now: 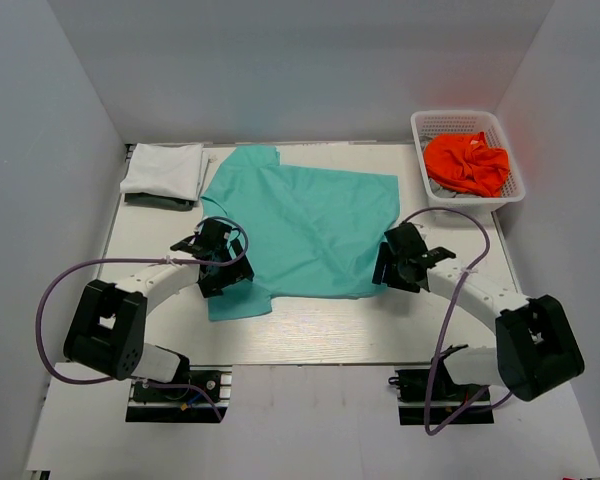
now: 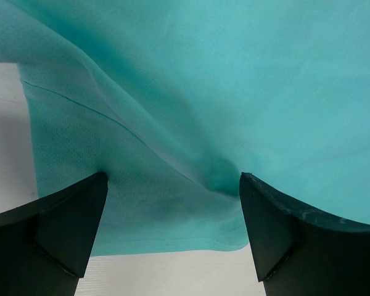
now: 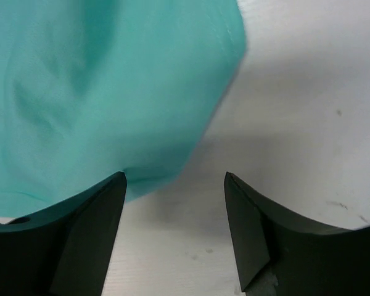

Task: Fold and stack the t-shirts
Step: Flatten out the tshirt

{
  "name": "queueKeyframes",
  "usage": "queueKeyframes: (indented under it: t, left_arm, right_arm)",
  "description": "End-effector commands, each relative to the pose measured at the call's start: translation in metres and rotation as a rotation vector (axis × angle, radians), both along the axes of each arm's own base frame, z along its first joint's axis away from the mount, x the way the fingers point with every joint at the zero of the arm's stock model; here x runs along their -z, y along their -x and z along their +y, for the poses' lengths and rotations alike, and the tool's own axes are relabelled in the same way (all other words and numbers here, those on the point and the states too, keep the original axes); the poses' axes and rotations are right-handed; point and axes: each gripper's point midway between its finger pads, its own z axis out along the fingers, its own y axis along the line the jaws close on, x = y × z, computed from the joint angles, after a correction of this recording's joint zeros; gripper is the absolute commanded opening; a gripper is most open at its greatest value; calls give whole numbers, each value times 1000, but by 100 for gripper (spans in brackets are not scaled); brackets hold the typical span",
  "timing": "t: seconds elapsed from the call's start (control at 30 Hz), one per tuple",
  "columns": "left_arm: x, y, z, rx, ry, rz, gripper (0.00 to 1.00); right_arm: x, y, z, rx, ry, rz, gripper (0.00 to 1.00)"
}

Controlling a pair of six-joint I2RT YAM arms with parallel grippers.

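Note:
The teal t-shirt (image 1: 305, 225) lies spread across the middle of the table. My left gripper (image 1: 223, 268) is open over its near left part; in the left wrist view (image 2: 172, 179) the teal cloth (image 2: 191, 92) and its hem lie between the fingers (image 2: 74, 216). My right gripper (image 1: 388, 262) is open at the shirt's near right edge; in the right wrist view (image 3: 176, 179) the teal edge (image 3: 111, 92) lies by the left finger (image 3: 86, 222). A folded white t-shirt (image 1: 164, 168) lies on a dark one (image 1: 160, 202) at the back left. The orange t-shirt (image 1: 467, 163) is in the basket.
A white plastic mesh basket (image 1: 424, 125) stands at the back right. Grey walls close in the table on three sides. Purple cables loop beside both arms. The table's near edge carries the arm bases.

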Motion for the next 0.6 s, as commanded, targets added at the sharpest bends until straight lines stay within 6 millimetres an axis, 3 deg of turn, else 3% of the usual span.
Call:
queueKeyframes:
  t: [0.0,0.07,0.1,0.13,0.17,0.37,0.53,0.57]
  left_arm:
    - [27,18,2,18,-9,83,99]
    - [27,18,2,18,-9,83,99]
    - [25,17,1,18,-6,74,99]
    - [25,19,2,18,-9,83,99]
    - [22,18,2,18,-4,70,99]
    - [6,15,1,18,19,7,99]
    - [-7,19,4,14,19,-20,99]
    - [-14,17,3,14,29,-47,99]
  right_arm:
    - [-5,-29,24,16,-116,-60,70]
    - [-7,-39,32,17,-150,-75,58]
    - [2,-37,30,29,-140,-51,50]
    - [4,-39,25,50,-124,-53,20]
    - [8,-38,23,65,-112,-40,0]
    - [-4,-34,8,84,-40,-39,0]
    - [-60,-49,20,-4,-76,-153,0]
    - [-63,-47,24,-24,-84,-140,0]
